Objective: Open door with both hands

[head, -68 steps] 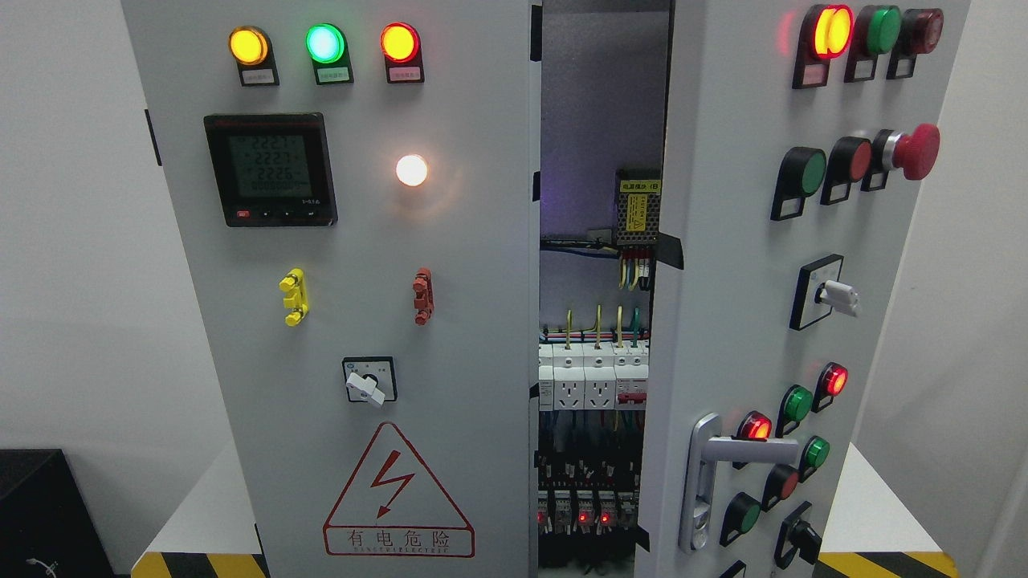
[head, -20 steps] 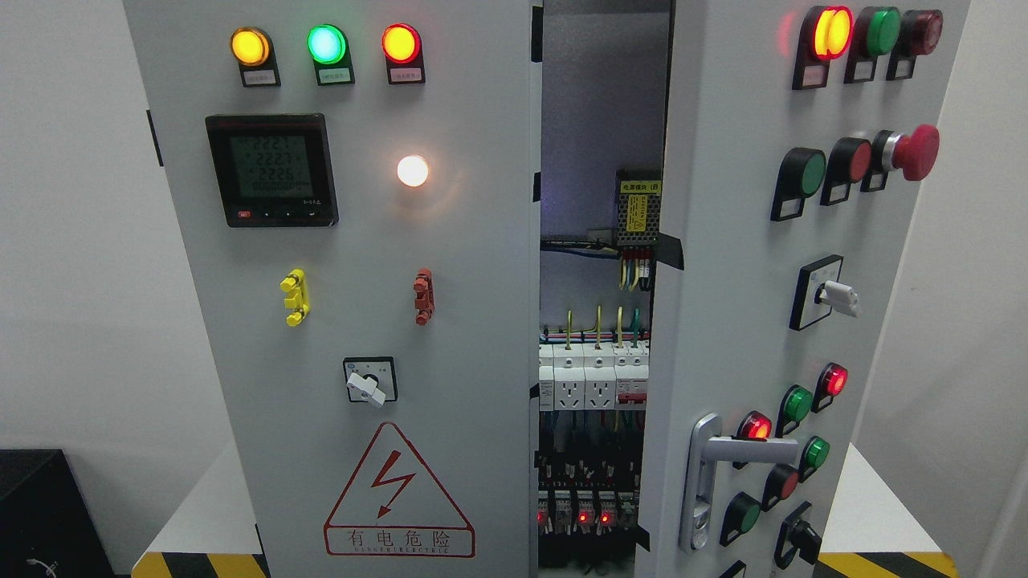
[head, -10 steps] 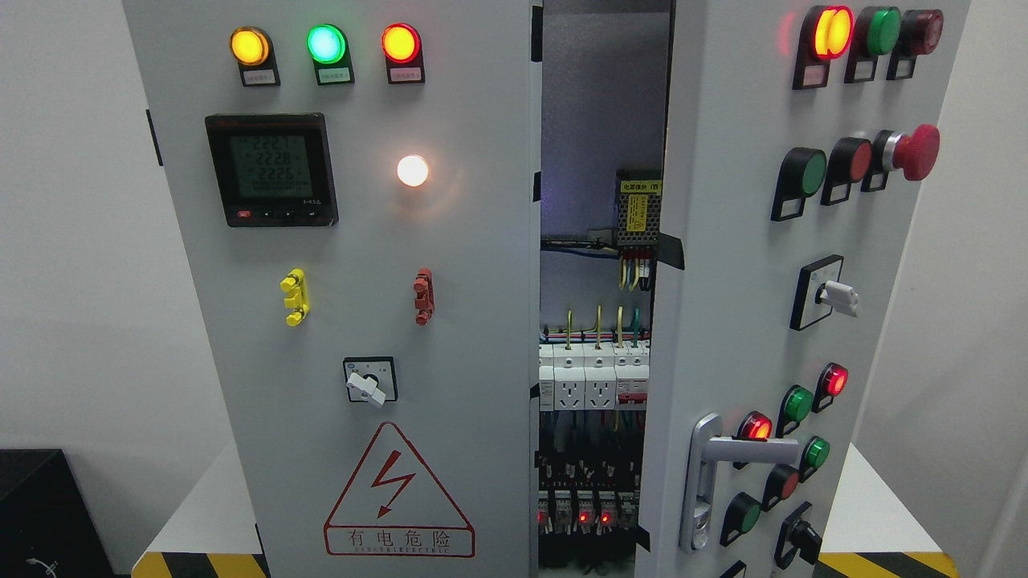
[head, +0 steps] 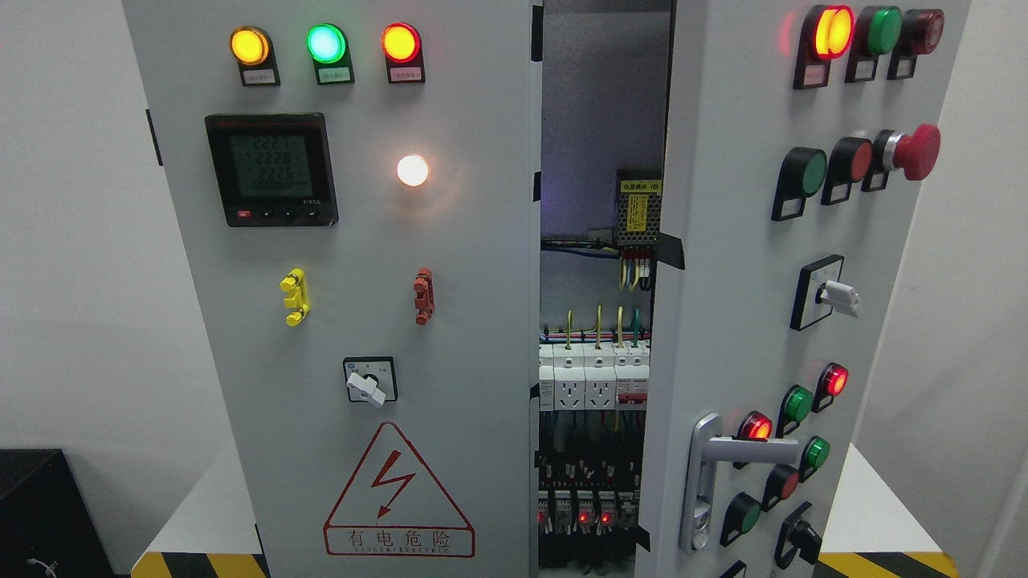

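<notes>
A grey electrical cabinet fills the head view. Its left door is shut and carries a meter, lamps and a hazard triangle. Its right door stands partly open, swung toward me, with a silver lever handle low on its left edge. Through the gap I see breakers, sockets and wiring. Neither of my hands is in view.
The cabinet stands on a white table with yellow-black hazard tape along the front edge. A black box sits at the lower left. Buttons and a red mushroom stop stick out from the right door.
</notes>
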Available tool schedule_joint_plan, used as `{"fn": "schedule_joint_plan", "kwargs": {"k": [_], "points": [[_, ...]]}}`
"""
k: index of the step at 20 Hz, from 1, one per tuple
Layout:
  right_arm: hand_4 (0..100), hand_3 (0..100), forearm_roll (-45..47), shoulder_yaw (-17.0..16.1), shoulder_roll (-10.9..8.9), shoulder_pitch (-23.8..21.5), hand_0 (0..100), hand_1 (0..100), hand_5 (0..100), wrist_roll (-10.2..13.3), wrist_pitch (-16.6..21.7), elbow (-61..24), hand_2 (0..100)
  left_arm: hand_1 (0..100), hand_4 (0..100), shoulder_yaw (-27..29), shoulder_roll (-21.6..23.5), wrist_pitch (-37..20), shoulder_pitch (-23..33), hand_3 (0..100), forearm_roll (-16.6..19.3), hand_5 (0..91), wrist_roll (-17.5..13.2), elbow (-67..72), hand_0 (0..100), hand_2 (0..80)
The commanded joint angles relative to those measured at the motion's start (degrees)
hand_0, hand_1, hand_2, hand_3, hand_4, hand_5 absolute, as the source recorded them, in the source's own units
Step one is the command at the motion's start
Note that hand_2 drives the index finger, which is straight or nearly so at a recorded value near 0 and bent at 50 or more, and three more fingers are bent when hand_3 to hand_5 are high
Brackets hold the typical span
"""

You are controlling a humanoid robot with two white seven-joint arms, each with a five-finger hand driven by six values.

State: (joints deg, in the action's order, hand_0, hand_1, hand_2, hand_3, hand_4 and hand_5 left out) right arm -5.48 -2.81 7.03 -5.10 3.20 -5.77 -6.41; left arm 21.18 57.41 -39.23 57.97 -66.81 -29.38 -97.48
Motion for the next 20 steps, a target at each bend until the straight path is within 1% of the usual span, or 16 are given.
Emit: {"fn": "schedule_joint_plan", "kwargs": {"k": [1,2,3,5,6,8,11,13,15,17,18,19,20], "points": [[0,0,0.0,0.0,0.0,0.0,10,13,0,0.0,0.0,0.0,0,56,0,3.7,3.3,0.0,0.0,0,-1.2,0.0,-0.1,-2.5,12,0.0],[0,0,0.0,0.0,0.0,0.0,10,13,0,0.0,0.0,0.0,0,56,0,2.9,3.1,0.0,-0.7,0,-1.2,0.0,-0.1,-2.7,12,0.0],[0,0,0.0,0.0,0.0,0.0,10,13,0,0.0,0.0,0.0,0,56,0,1.2,2.8,0.0,-2.8,0,-1.2,0.0,-0.1,-2.8,12,0.0],[0,0,-0.1,0.0,0.0,0.0,10,13,0,0.0,0.0,0.0,0,56,0,-2.9,2.6,0.1,-9.0,0,-1.0,0.0,-0.1,-2.5,12,0.0],[0,0,0.0,0.0,0.0,0.0,10,13,0,0.0,0.0,0.0,0,56,0,-3.8,2.7,0.1,-10.2,0,-0.9,0.0,-0.1,-2.3,12,0.0],[0,0,0.0,0.0,0.0,0.0,10,13,0,0.0,0.0,0.0,0,56,0,-4.0,3.1,0.1,-10.0,0,-0.7,0.0,-0.1,-2.7,12,0.0],[0,0,0.0,0.0,0.0,0.0,10,13,0,0.0,0.0,0.0,0,56,0,-4.0,3.7,-0.1,-8.1,0,-0.8,0.0,-0.3,-1.0,12,0.0],[0,0,-0.1,0.0,0.0,0.0,10,13,0,0.0,0.0,0.0,0,56,0,-4.0,5.8,-0.1,-7.9,0,-1.2,0.0,-0.8,0.4,12,0.0],[0,0,0.0,0.0,0.0,0.0,10,13,0,0.0,0.0,0.0,0,56,0,-4.2,7.1,-0.2,-7.9,0,-2.6,0.0,-0.8,0.7,12,0.0],[0,0,0.0,0.0,0.0,0.0,10,13,0,0.0,0.0,0.0,0,56,0,-5.4,8.6,-0.2,-8.4,0,-4.8,0.0,-0.8,1.0,12,0.0],[0,0,0.0,0.0,0.0,0.0,10,13,0,0.0,0.0,0.0,0,56,0,-6.1,10.6,-0.2,-9.2,0,-6.3,0.0,-0.8,1.1,12,0.0],[0,0,-0.1,0.0,0.0,0.0,10,13,0,0.0,0.0,0.0,0,56,0,-7.2,12.6,-0.1,-10.9,0,-8.4,0.0,-0.8,1.4,12,0.0],[0,0,-0.1,0.0,0.0,0.0,10,13,0,0.0,0.0,0.0,0,56,0,-9.2,13.7,-0.1,-13.5,0,-9.6,0.0,-0.8,2.0,12,0.0]]}}
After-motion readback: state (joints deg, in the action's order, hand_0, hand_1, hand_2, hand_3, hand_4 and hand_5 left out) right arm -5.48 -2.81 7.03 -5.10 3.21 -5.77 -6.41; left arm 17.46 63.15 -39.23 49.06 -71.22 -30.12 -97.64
